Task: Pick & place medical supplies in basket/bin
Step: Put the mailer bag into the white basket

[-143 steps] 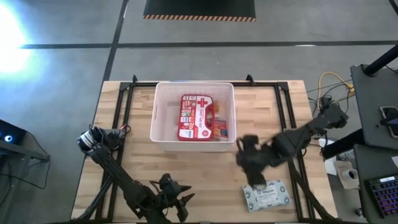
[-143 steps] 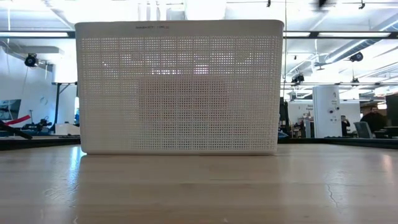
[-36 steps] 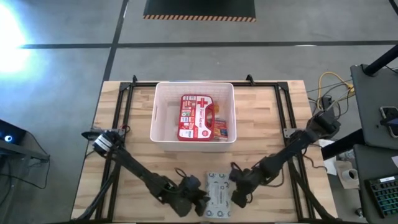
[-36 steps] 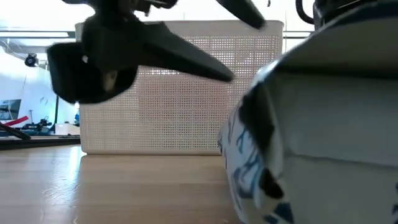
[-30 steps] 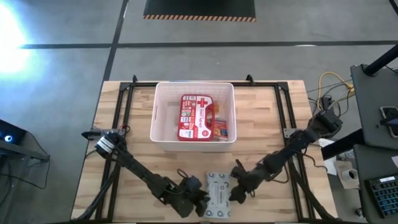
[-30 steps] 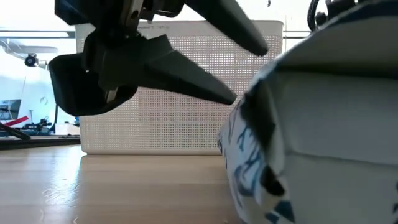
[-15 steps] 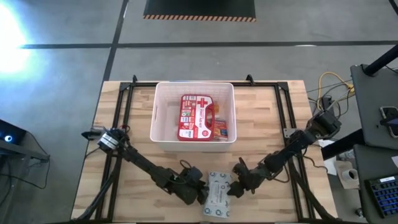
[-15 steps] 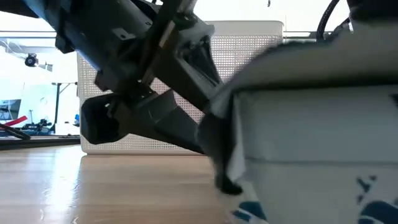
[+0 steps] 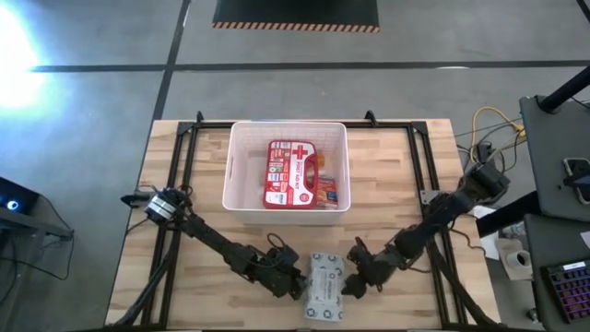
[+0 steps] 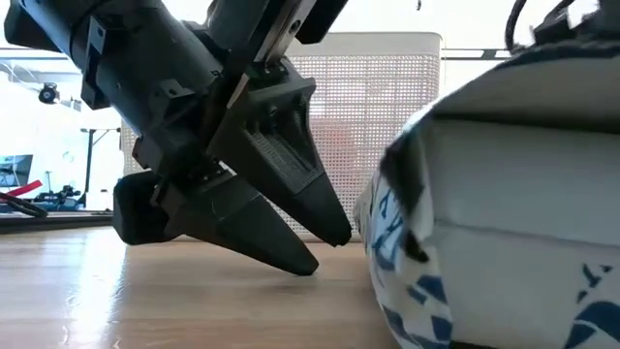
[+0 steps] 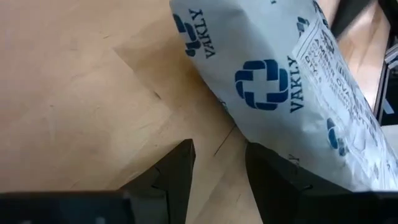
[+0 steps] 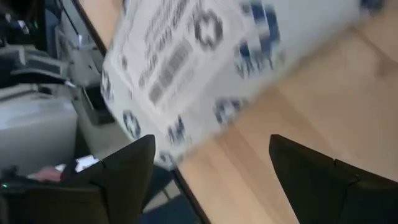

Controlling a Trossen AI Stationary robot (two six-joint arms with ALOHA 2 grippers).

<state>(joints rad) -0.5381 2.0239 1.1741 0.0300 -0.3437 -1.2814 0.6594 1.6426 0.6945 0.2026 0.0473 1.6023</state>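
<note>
The soft pack point(image 9: 324, 287) has slid left to bottom centre; left gripper point(image 9: 297, 285) narrowly parted, right gripper point(image 9: 349, 285) wide, both flanking it. Pickup still pending.

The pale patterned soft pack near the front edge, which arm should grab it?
Left, probably. The left gripper touches the pale blue-printed soft pack, one finger beside it; the right gripper is open alongside.

Overall light: bright, even.
Glare: white flare at the high view's upper left, on the floor point(image 9: 18, 46).
Backlight: glowing ceiling behind the low view, arms dark.
Blur: soft pack point(image 12: 186, 68) smeared in the right wrist view.
Shadows: soft, on the tabletop point(image 11: 74, 93).
</note>
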